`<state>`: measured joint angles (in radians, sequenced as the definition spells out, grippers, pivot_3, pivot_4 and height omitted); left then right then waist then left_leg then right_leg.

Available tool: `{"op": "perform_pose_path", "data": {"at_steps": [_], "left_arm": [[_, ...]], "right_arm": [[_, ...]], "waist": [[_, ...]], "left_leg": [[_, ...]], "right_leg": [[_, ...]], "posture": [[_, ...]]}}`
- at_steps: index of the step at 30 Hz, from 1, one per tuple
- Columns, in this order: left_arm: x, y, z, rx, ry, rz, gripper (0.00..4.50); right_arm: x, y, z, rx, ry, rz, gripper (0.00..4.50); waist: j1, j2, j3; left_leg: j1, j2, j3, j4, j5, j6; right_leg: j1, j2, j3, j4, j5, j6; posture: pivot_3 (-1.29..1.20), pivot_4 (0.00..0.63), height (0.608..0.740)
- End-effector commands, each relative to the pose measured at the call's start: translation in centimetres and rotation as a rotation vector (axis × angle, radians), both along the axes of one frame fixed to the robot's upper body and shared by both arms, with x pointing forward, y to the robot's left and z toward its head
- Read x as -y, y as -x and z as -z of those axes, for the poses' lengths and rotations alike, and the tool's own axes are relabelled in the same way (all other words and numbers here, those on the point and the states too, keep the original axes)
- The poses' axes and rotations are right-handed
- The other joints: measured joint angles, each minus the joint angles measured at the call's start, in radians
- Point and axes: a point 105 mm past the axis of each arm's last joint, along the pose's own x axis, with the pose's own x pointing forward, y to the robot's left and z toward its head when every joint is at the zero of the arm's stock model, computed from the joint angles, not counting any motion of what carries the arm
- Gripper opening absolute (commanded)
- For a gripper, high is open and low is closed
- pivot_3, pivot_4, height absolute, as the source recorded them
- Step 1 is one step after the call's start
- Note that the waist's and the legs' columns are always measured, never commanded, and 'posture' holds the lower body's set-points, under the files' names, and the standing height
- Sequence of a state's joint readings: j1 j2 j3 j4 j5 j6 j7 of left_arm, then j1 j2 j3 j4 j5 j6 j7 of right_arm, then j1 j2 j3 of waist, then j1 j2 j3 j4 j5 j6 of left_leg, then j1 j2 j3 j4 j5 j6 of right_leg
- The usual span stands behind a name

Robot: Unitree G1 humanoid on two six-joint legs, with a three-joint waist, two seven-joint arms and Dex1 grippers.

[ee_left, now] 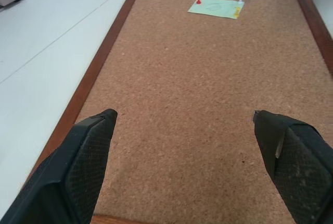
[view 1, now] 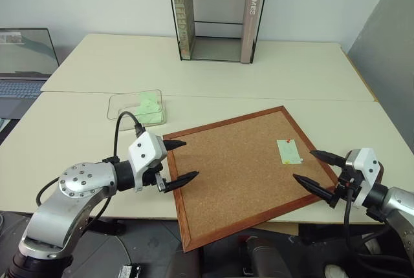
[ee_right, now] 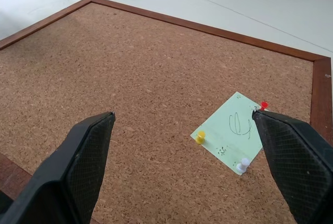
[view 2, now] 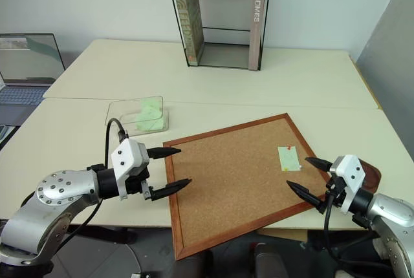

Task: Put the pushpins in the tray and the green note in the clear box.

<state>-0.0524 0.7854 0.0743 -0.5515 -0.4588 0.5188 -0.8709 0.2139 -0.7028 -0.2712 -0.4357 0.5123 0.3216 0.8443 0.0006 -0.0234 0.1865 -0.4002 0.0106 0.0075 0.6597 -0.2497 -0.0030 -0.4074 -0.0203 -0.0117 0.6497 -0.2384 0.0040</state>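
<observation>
Both grippers spread wide, empty: left gripper (view 1: 180, 161) over grainy corkboard (view 1: 239, 168) w/ wood frame, right gripper (view 1: 319, 171) at its right edge. Thin green note (ee_right: 232, 132) lies flat, pinned by red pushpin (ee_right: 264, 104), yellow pushpin (ee_right: 200, 137) & white pushpin (ee_right: 242, 166). Clear box (view 1: 123, 105), rounded corners, sits near board, holding green slips.

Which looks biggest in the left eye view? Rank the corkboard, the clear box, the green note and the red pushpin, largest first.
1. Corkboard, by far the largest.
2. Clear box, though it sits farther from the camera, so it looks smaller than it would up close.
3. Green note, pinned to the corkboard.
4. Red pushpin, a tiny dot at the note's edge.
</observation>
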Motion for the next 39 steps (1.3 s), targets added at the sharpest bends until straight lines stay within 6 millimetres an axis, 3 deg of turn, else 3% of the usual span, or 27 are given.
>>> {"op": "perform_pose_path", "data": {"at_steps": [1, 15, 23, 31, 39], "left_arm": [[1.9, 0.0, -0.1, 0.006, 0.039, 0.075, 4.05], [6.9, -3.3, 2.4, -0.005, 0.028, 0.130, 1.28], [10.3, -4.1, 3.0, -0.006, 0.063, 0.206, 0.04], [11.3, -4.9, 5.4, -0.018, 0.029, 0.228, 0.00], [11.1, -5.6, 8.0, -0.043, -0.023, 0.220, 0.00]], "right_arm": [[-0.6, 0.1, -1.3, 0.051, -0.018, -0.009, 4.50], [-1.5, 0.4, -1.7, 0.065, -0.054, 0.050, 4.50], [-1.2, -0.7, -1.8, 0.062, -0.042, 0.127, 4.50], [-1.3, -2.3, -2.6, 0.090, -0.061, 0.156, 4.50], [-0.6, -5.4, -0.9, 0.000, 0.011, 0.213, 4.50]], "waist": [[0.000, 0.000, 0.000], [0.002, 0.000, 0.000], [0.002, 0.000, 0.000], [0.001, 0.000, 0.000], [0.001, 0.001, -0.001]], "left_leg": [[0.000, 0.000, 0.000, 0.000, 0.000, 0.000], [0.000, -0.001, -0.001, 0.000, 0.000, 0.000], [0.000, -0.001, 0.000, 0.001, 0.000, 0.000], [0.000, -0.001, -0.001, 0.001, 0.000, 0.000], [0.000, -0.002, -0.001, 0.001, 0.000, 0.000]], "right_leg": [[0.000, 0.000, 0.000, 0.000, 0.000, 0.000], [0.001, 0.001, 0.000, 0.000, 0.004, 0.006], [0.001, 0.001, 0.001, 0.000, 0.004, 0.007], [0.001, 0.002, 0.000, 0.000, 0.004, 0.007], [0.001, 0.002, 0.001, 0.000, 0.005, 0.008]], "posture": [[0.00, 0.150, 0.740], [0.00, 0.150, 0.740], [0.00, 0.150, 0.740], [0.00, 0.150, 0.740], [0.00, 0.150, 0.740]]}}
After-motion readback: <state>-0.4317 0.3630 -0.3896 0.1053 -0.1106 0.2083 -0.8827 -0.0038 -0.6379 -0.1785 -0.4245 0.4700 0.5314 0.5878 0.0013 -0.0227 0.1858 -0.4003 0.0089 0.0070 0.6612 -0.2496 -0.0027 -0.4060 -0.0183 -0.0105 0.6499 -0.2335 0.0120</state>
